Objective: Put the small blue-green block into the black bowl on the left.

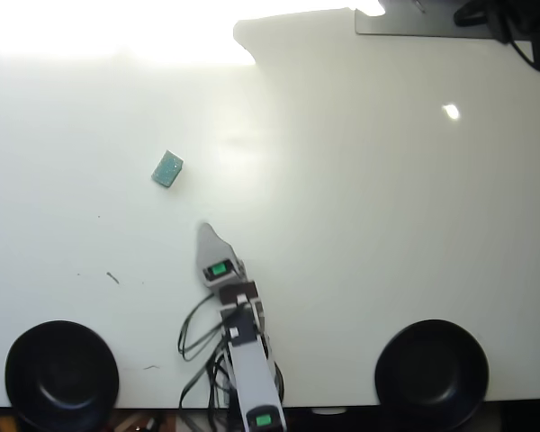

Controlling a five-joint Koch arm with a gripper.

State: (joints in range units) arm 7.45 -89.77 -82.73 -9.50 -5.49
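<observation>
The tabletop (pixel 360 207) is white and glossy, washed out by strong glare along its top edge in the overhead view, with a small bright reflection toward the upper right. The small blue-green block (pixel 167 168) lies on it left of center, tilted, with bare surface all around it. 2 black bowls rest at the near edge: the black bowl (pixel 61 373) at the lower left corner and a second black bowl (pixel 431 372) at the lower right, well apart from each other. A few tiny dark specks (pixel 113 278) mark the surface between the block and the left bowl.

White arm (pixel 238 337), green-labelled motors, looping black cables (pixel 198 337).
</observation>
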